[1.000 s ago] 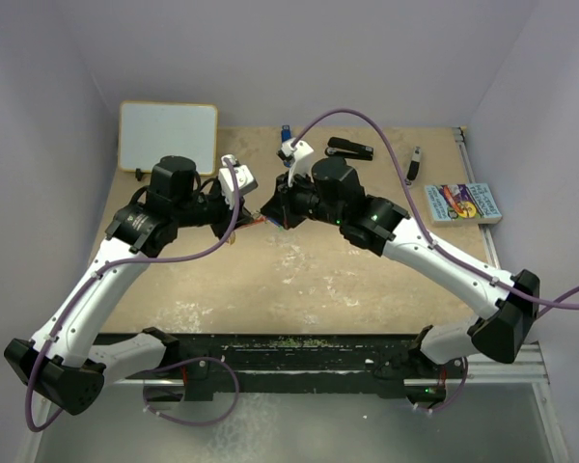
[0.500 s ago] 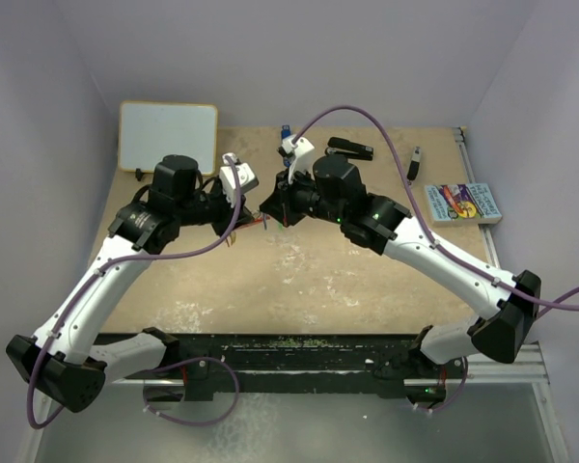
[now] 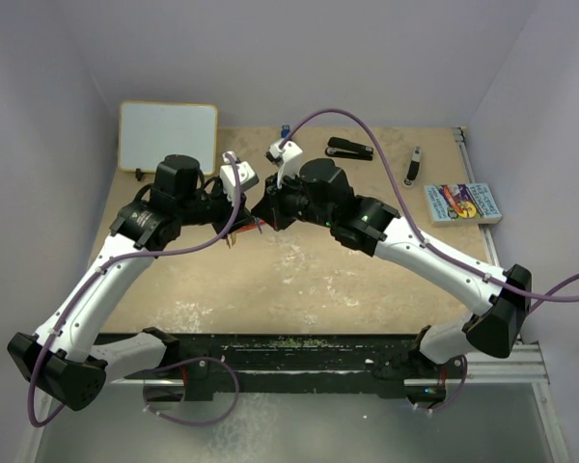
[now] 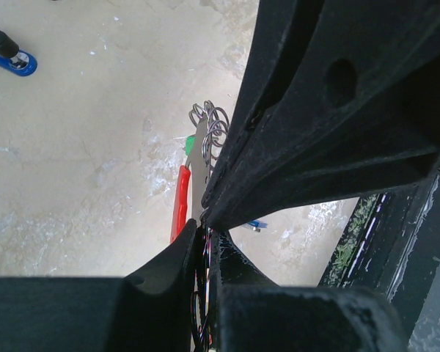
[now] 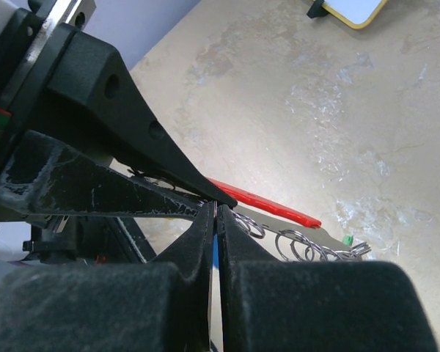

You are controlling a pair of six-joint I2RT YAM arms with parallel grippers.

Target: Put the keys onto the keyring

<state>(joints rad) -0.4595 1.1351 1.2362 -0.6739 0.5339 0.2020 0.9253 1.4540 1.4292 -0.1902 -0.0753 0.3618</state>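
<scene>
The table (image 3: 367,289) carries both arms reaching toward its middle. There the left arm (image 3: 106,280) and the right arm (image 3: 434,260) meet nose to nose. A whiteboard (image 3: 168,135) leans at the 11 o'clock corner, a book (image 3: 461,204) lies at the 2 o'clock edge, and a stapler (image 3: 349,149) sits at 1 o'clock.

Over the last second the right arm's wrist has swung toward 9 o'clock, closing in on the left one. The two sets of fingers now all but touch, tip to tip.

The left gripper (image 4: 207,236) is pinched narrow and appears to clamp the near end of the keyring (image 5: 271,202). The keyring is a red clip with silvery wire loops at its far end, and it hangs above the table rather than lying on it. The right gripper (image 5: 214,213) is fully closed, its tips right against the clip at the clip's 9 o'clock end in its own view. A thin blue sliver shows between its fingers, but I cannot tell what that is.

A key (image 4: 200,165) with a green tag (image 5: 347,240) lies along the clip by the loops, seemingly already threaded on.

The closing-in probably means another key is being brought to the ring. That leaves a fine alignment step, where a small slip could knock the clip askew.
</scene>
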